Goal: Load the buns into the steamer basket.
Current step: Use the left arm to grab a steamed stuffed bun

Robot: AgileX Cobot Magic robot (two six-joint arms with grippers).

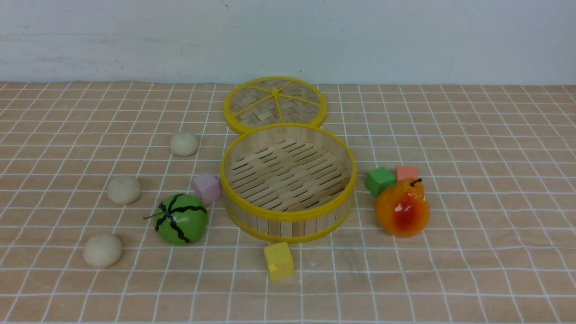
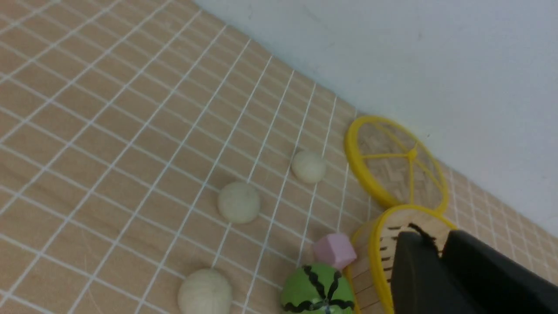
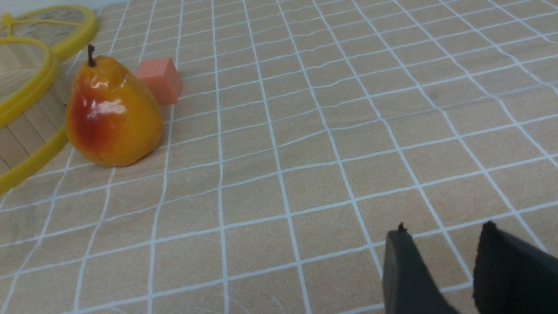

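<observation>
Cut off at the lower right of its wrist view, the left gripper [image 2: 438, 233] shows two dark fingers overlapping, so I cannot tell whether a gap lies between them; they cover part of the basket [image 1: 288, 216]. The right gripper [image 3: 445, 226], also cropped, stands slightly apart and holds nothing. In the front view, a yellow cube [image 1: 278, 261] lies lowest, with the near bun [image 1: 102, 250] at lower left. Behind them are the melon [image 1: 181, 219], the pear [image 1: 402, 208] and the empty basket at centre. The middle bun [image 1: 123, 189] is left of a pink cube [image 1: 207, 188]. The pear partly hides an orange cube [image 1: 407, 173]. The far bun [image 1: 184, 143] sits left of centre. The basket hides the lid's [image 1: 274, 104] near edge. A peach cloth [image 1: 472, 252] with a white grid meets a pale wall [image 1: 405, 36].
</observation>
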